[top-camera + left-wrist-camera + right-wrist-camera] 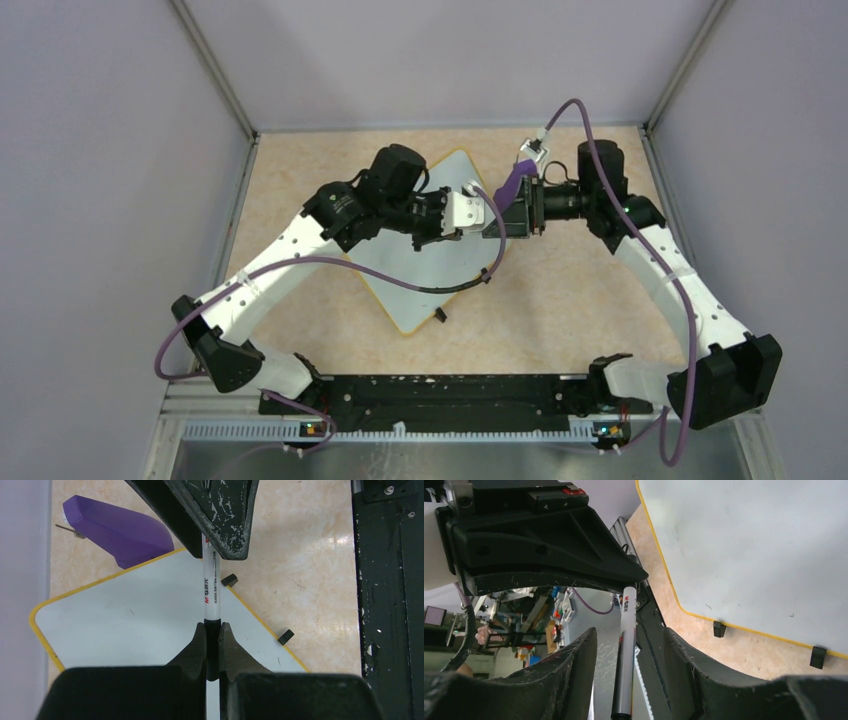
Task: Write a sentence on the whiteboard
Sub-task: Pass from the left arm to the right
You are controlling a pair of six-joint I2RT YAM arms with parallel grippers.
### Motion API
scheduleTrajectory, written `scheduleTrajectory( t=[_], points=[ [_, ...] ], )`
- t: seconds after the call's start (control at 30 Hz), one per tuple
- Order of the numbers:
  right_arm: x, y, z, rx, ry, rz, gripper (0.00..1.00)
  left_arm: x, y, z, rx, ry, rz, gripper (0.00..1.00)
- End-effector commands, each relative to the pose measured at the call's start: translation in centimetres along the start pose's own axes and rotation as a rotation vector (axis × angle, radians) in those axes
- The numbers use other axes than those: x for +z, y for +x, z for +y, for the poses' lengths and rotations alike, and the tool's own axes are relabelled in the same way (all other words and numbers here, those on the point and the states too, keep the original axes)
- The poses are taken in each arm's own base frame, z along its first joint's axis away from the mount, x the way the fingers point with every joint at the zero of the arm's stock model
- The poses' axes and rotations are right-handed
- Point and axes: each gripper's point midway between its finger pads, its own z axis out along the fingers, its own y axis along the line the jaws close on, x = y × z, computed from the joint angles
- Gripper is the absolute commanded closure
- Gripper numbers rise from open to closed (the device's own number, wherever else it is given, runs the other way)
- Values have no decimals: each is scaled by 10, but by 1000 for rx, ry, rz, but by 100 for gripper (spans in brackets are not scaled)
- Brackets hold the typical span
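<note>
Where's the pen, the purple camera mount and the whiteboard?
pen (212,587), left wrist view, on its white barrel.
purple camera mount, left wrist view, on its top face.
whiteboard (130,630), left wrist view, on its bare white surface.

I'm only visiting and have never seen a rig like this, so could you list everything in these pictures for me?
board: one, white with a yellow rim, lying cornerwise on the table; no writing seen on it.
clips: two, black, on one edge of the board.
pen: one, white barrel with a black end, held above the board between the two grippers.
camera mount: one, purple, on the right gripper.
table: one, beige marbled.
cables: two, purple, one along each arm.
left gripper: one, black, shut on the pen's black end.
right gripper: one, black, open, a finger on either side of the pen with gaps showing.
</note>
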Motion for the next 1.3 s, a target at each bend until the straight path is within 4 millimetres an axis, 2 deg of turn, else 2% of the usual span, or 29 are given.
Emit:
scheduleTrajectory(
  t=[0.0,0.17,0.7,1.13,1.27],
  points=[
    [-3,-15,26,-87,-62,-36,52,-1,-3,1,15,-10,-6,100],
    [-2,-13,23,-69,-64,-33,59,1,-4,1,12,-5,-10,100],
    [7,-2,17,-65,-38,-5,64,7,-19,10,0,-11,-33,100],
    [10,-2,17,-67,-40,5,75,14,-26,1,37,18,-30,100],
    [11,-2,16,-67,-41,8,90,14,-29,2,37,13,-34,100]
  ],
)
